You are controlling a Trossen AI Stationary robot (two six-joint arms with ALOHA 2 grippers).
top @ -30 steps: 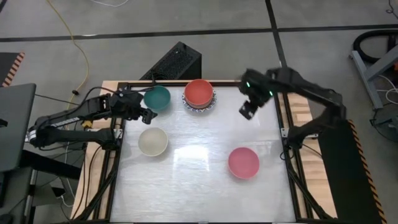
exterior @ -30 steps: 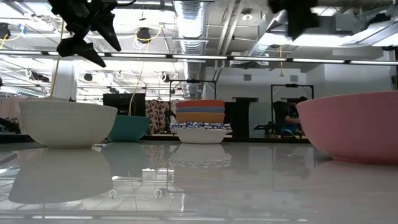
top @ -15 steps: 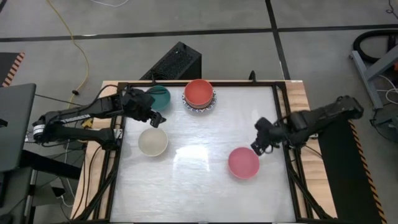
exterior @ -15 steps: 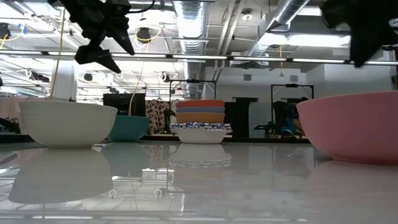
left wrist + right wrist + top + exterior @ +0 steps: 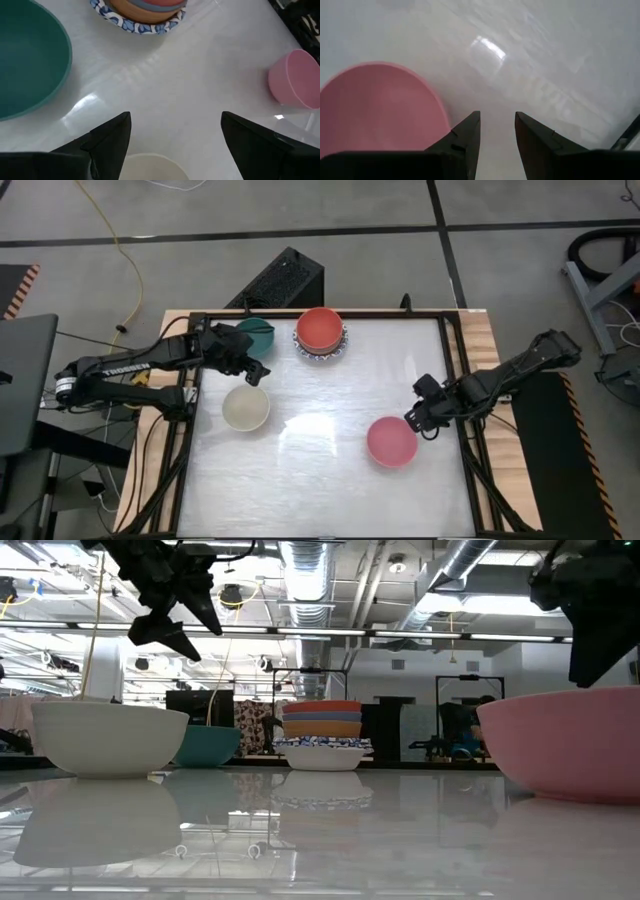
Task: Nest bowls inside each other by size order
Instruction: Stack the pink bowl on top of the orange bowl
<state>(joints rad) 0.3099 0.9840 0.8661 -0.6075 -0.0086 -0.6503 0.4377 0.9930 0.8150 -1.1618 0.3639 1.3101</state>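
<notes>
While a stack of bowls [image 5: 320, 332] is already sitting nested at the far middle of the glossy white surface [image 5: 320, 470], three smooth round bowls are waiting loose: teal [image 5: 256, 335] far left, cream [image 5: 245, 408] left, pink [image 5: 391, 442] near right. Left gripper [image 5: 250, 370] is hanging wide open and empty between teal and cream. Right gripper [image 5: 417, 420] is hovering partly open, empty, beside the pink rim.

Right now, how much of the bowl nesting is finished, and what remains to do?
A stack with the red bowl on top already sits nested at the table's far edge. Nothing is held: the open right gripper hangs beside the pink bowl, and the open left gripper hovers between the teal bowl and cream bowl. Those three remain loose.
</notes>
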